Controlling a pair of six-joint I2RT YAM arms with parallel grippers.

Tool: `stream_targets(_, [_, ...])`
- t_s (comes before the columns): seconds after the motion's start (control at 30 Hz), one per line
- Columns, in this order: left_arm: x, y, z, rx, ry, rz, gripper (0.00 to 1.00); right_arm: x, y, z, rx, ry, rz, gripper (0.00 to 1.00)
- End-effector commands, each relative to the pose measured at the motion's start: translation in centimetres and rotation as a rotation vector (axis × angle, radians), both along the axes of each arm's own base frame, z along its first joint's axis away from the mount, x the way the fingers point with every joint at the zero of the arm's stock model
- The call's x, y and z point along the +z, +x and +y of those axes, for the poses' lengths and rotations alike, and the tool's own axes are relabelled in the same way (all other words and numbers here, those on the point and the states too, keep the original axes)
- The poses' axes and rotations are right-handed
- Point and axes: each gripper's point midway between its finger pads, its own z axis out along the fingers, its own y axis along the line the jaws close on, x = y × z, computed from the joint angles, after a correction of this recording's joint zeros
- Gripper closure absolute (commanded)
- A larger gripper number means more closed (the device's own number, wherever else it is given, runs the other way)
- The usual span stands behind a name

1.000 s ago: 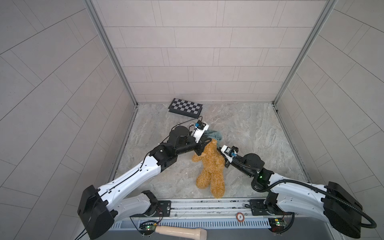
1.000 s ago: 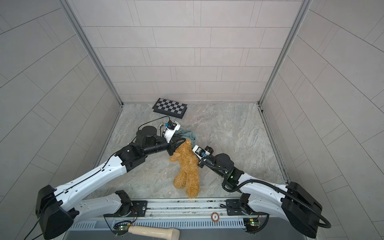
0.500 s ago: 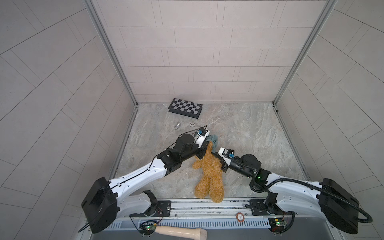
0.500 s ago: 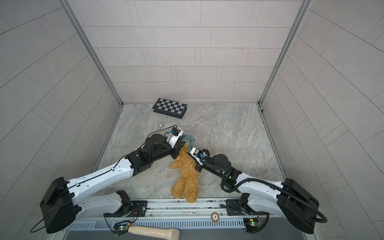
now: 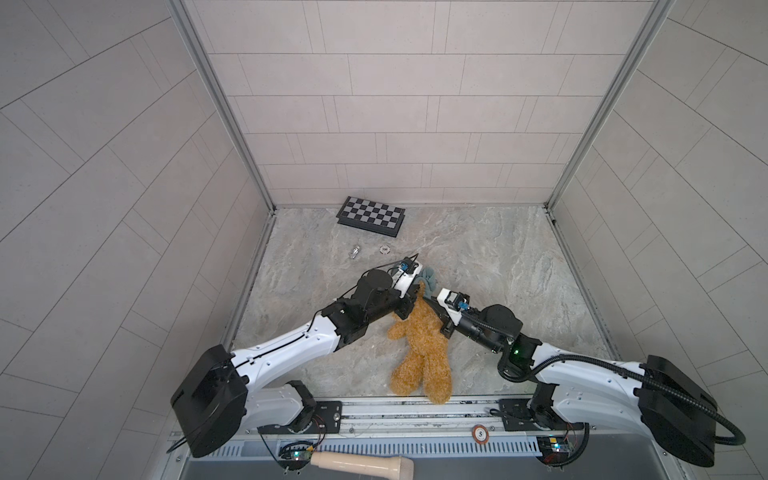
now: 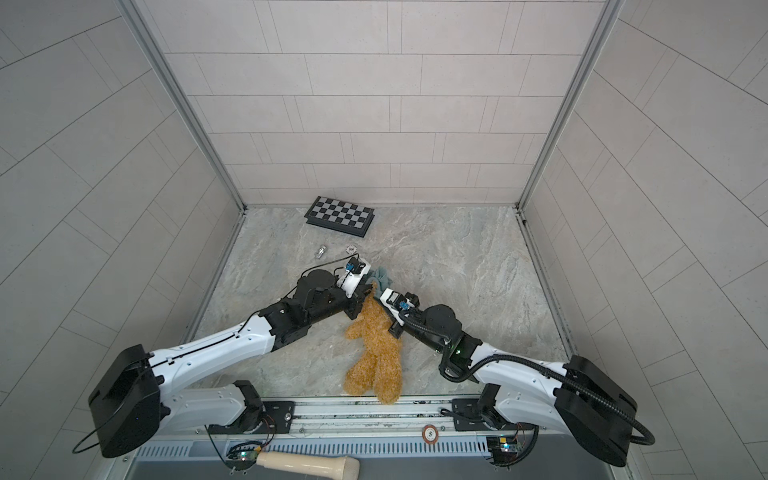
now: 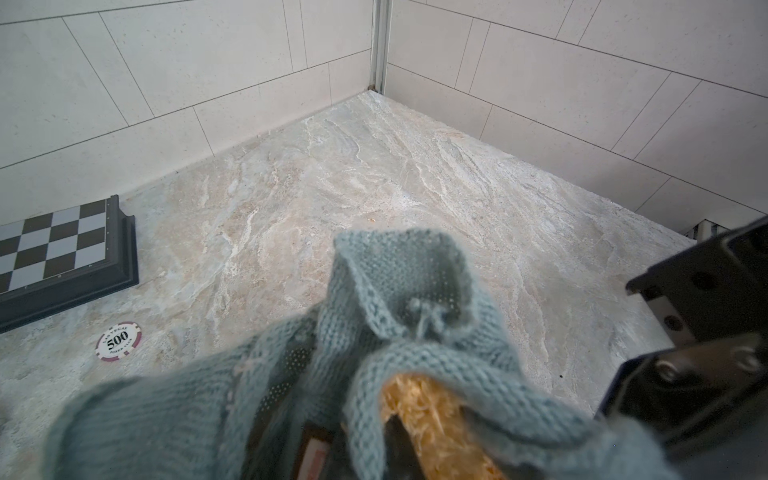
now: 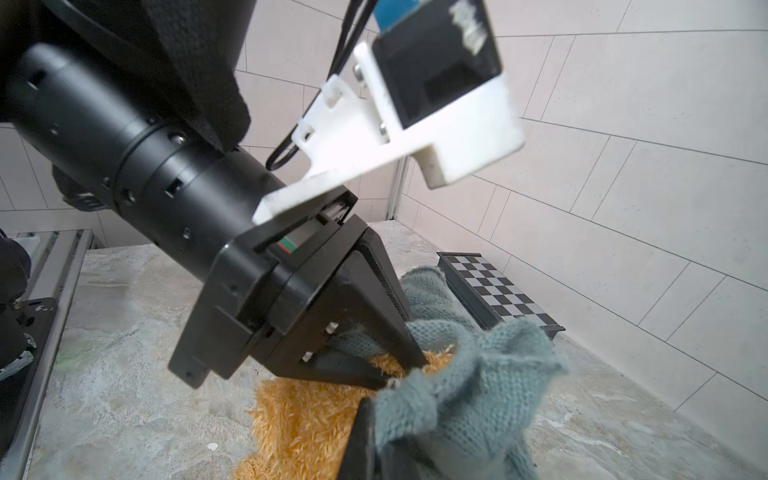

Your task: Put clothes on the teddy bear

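- Teddy bear (image 5: 420, 345) (image 6: 376, 351) — lies flat on the marble tabletop (image 5: 519, 266) at front centre in both top views. Its legs point toward the front rail and its head toward the back wall, between the 2 grippers.
- Knit garment (image 8: 469, 374), blue-grey, is bunched at the bear's head end. The right wrist view shows golden fur inside its opening. None of it covers the torso or limbs.
- Left gripper (image 8: 405, 374): jaws drawn together, clamped on the garment's edge right at the bear's head.
- Right gripper (image 8: 380, 453): jaws together, pinching the opposite side of the same garment. Little of its fingers shows, so the exact bite is hard to read.
- Step in hand, as I judge it: working the opening over the head — early in the task, body bare.
- Next move calls for both grips to hold the opening spread while drawing it toward the feet together. The bear is loose on the table and would likely slide with the knit, so a re-grip or some anchoring may be needed.
- Chessboard (image 5: 371, 216) and poker chip (image 7: 119, 340) sit well apart toward the back, not involved.
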Motion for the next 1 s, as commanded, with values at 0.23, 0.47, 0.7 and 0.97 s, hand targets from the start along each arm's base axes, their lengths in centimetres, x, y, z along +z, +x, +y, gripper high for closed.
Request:
stream_targets(0.23, [1.5,3.4,3.8,0.232,-0.187,0.047,1.00,-6.4,-1.1,-0.8,-0.015,-0.224,0.034,1.00])
stream_targets(0.47, [0.9,2.3,2.7,0.205,-0.188,0.023,1.00,-5.7,0.0,-1.2,-0.075,-0.230,0.022,0.80])
stream_targets(0.7, [-2.8,2.3,2.5,0.272,-0.159,0.115,1.00,-1.0,0.7,-1.4,-0.130,-0.063,0.095,0.58])
stream_targets(0.97, [-5.0,0.4,1.1,0.148,-0.120,0.242,1.00,-2.7,0.1,-1.0,-0.093,-0.101,0.313,0.33])
